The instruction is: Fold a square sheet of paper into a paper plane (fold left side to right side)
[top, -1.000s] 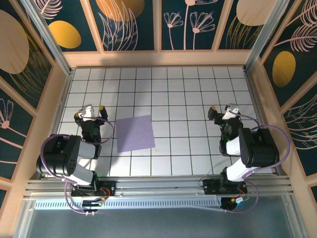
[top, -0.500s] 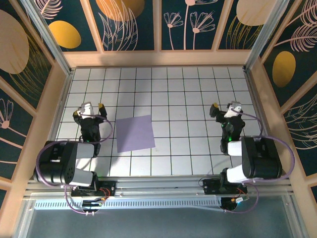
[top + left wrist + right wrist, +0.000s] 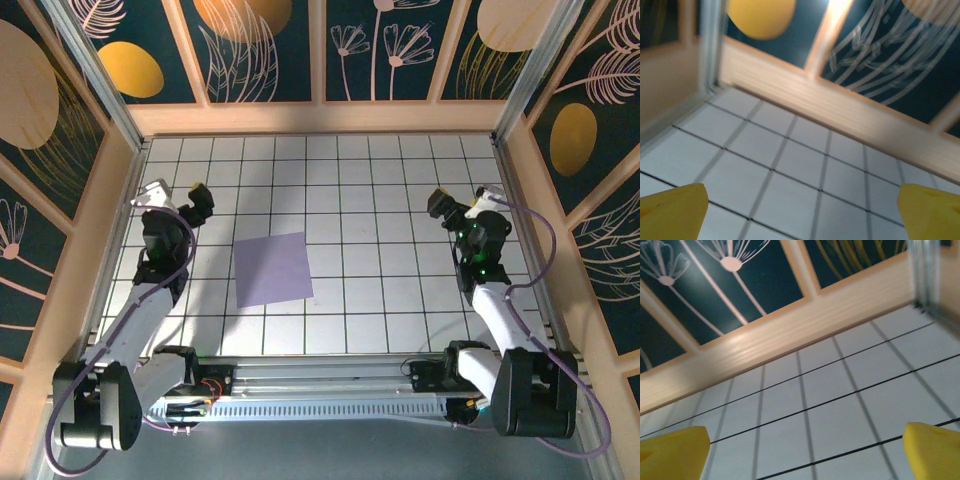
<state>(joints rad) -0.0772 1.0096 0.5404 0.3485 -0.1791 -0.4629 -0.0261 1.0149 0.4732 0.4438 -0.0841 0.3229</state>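
The square sheet of paper [image 3: 273,269] lies flat and unfolded on the white grid table, lavender-purple, a little left of centre. My left gripper [image 3: 172,194] hangs open above the table to the paper's upper left, well apart from it. My right gripper [image 3: 459,199] is open too, far off on the right side. In the left wrist view the yellow fingertips [image 3: 675,212] stand wide with bare tiles between them. The right wrist view likewise shows yellow fingertips [image 3: 672,452] spread over bare tiles. No paper plane is in view.
Wooden walls with dark floral panels [image 3: 320,60] enclose the table on three sides. A metal rail [image 3: 320,385] with the arm bases runs along the near edge. White grid tiles [image 3: 380,230] stretch between the paper and the right arm.
Both arms have unfolded and reached upward and farther from their bases, both grippers almost straight up. The paper has not moved. Both grippers stay open.
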